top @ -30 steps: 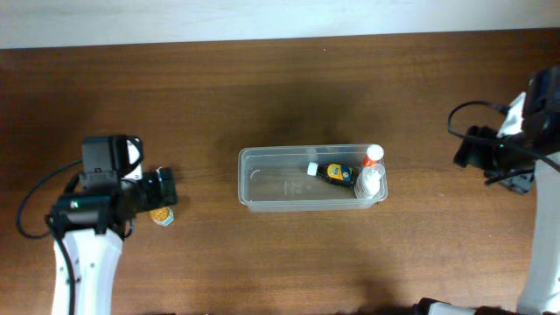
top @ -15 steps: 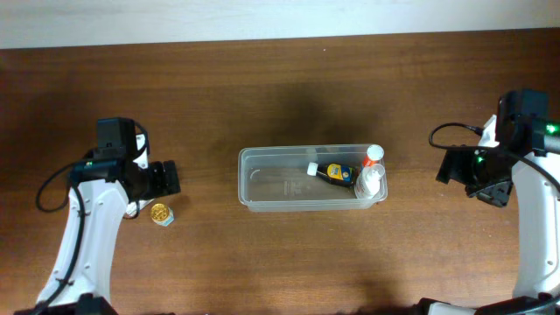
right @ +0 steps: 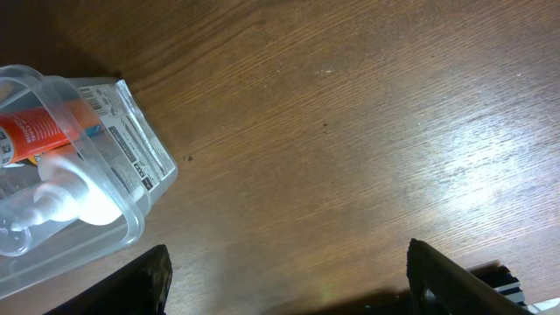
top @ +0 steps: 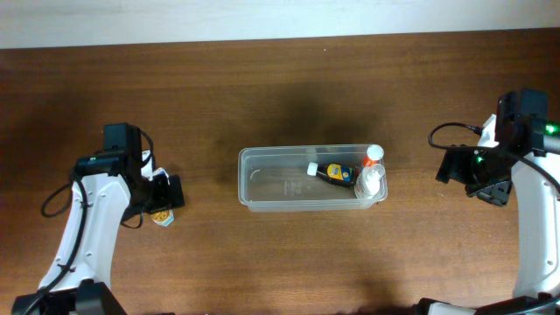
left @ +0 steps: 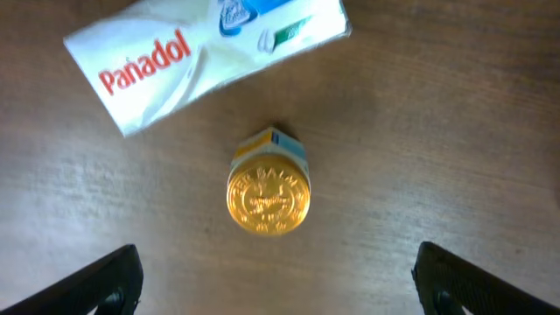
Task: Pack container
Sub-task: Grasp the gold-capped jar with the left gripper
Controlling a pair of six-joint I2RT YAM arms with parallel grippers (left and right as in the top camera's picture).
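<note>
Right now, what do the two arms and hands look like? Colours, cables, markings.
Left arm and right arm: white links, black joint housings, a black cable looping off each. Left hand and right hand have black fingers. A green light glows on the right arm's housing. No readable markings.

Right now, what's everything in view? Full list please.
table: 1, brown wood, under everything
container: 1, clear, table centre
dark bottle: 1, yellow label, white cap, lying in the container
clear bottle: 1, colourless, container's right end
orange bottle: 1, white cap, beside the clear bottle
jar: 1, gold lid, on the table left of the container
box: 1, white, Panadol print, near the jar
left gripper: 1, black, open, above the jar
right gripper: 1, black, open, right of the container
</note>
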